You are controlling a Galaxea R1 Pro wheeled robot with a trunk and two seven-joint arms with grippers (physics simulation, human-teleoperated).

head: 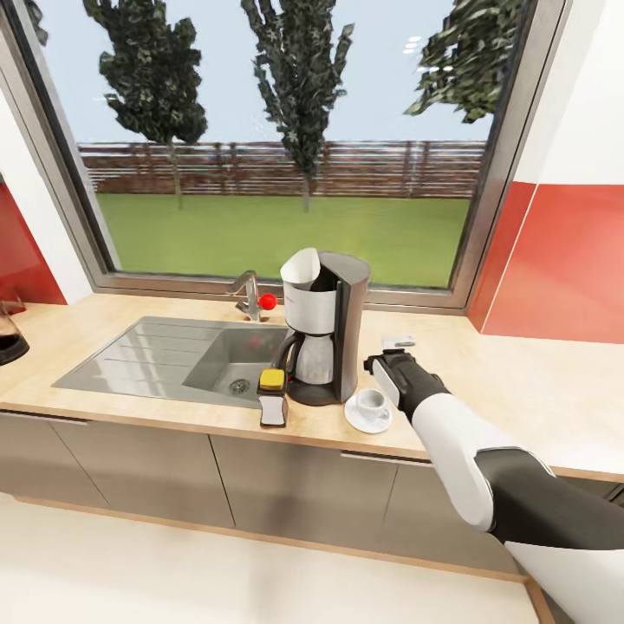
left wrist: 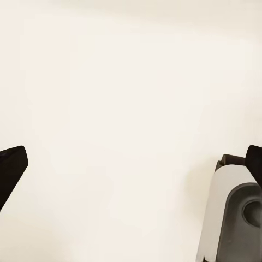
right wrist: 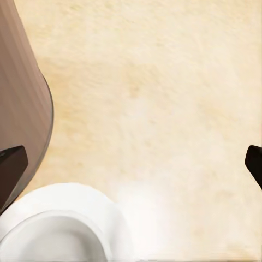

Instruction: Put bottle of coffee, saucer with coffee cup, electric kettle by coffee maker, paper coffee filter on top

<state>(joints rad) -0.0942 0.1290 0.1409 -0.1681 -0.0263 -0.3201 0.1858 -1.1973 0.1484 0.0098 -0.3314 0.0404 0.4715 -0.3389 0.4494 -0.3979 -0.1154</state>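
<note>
One right end effector (head: pixel 397 350) hovers splayed beside the coffee cup (head: pixel 372 403).

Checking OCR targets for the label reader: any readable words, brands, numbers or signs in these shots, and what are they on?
No readable text anywhere.
Small bottle with yellow lid: its white front panel is blank or too small to read.
Grey-and-black coffee maker with white paper filter: no brand or markings visible.
White cup on white saucer: plain.
Right hand: no lettering.
</note>
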